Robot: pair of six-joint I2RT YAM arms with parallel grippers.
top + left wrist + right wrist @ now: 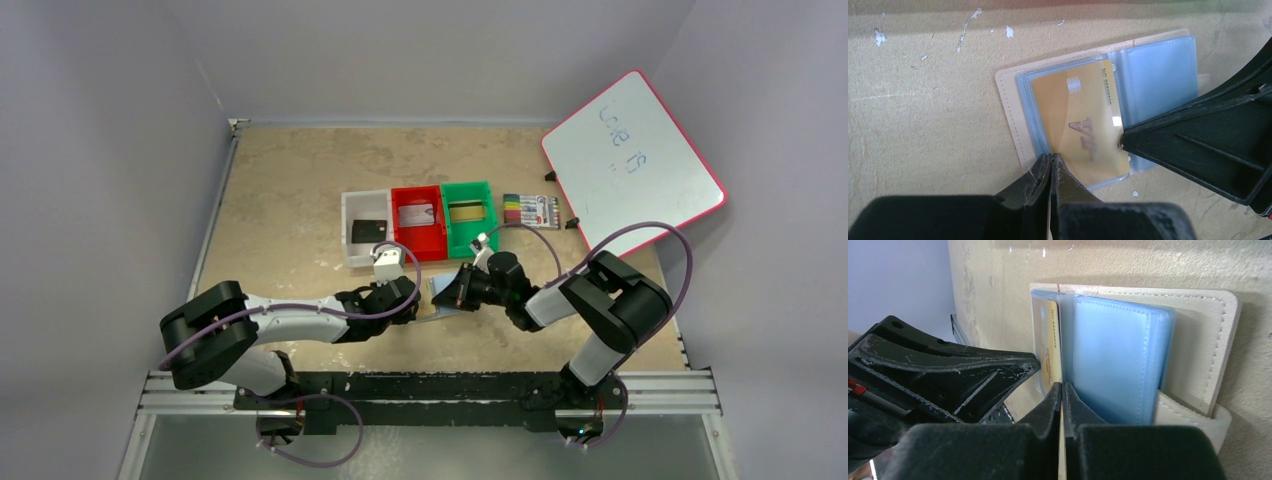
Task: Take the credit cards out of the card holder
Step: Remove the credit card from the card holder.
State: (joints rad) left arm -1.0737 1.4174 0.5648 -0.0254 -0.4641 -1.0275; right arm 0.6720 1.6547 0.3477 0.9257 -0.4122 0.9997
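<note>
While the card holder lies open and flat on the table, the two grippers meet over it from opposite sides, tips almost touching. The left gripper is clenched on the holder's near edge, where the clear sleeve meets the tan cover directly ahead of its fingertips. That grip looks meant to pin the holder so it cannot slide when the card is drawn. The right gripper is pinched closed on the exposed edge of the gold card, which sits partly inside the sleeve just beyond its tips. The empty blue pockets lie immediately to one side of its fingers. Pulling back along the card's own plane seems the reason for this low, edge-on approach, since the sleeve opens toward the right gripper.

From above, the left arm stretches low and long across the table, forearm nearly level, wrist turned toward its partner. The right arm is folded sharply at the elbow, its forearm doubling back inward so the fingers point at the left gripper.

Farther out, beyond both grippers, stand a white bin, a red bin and a green bin, each with a card inside. That suggests this gold card is one of the last to come out.
</note>
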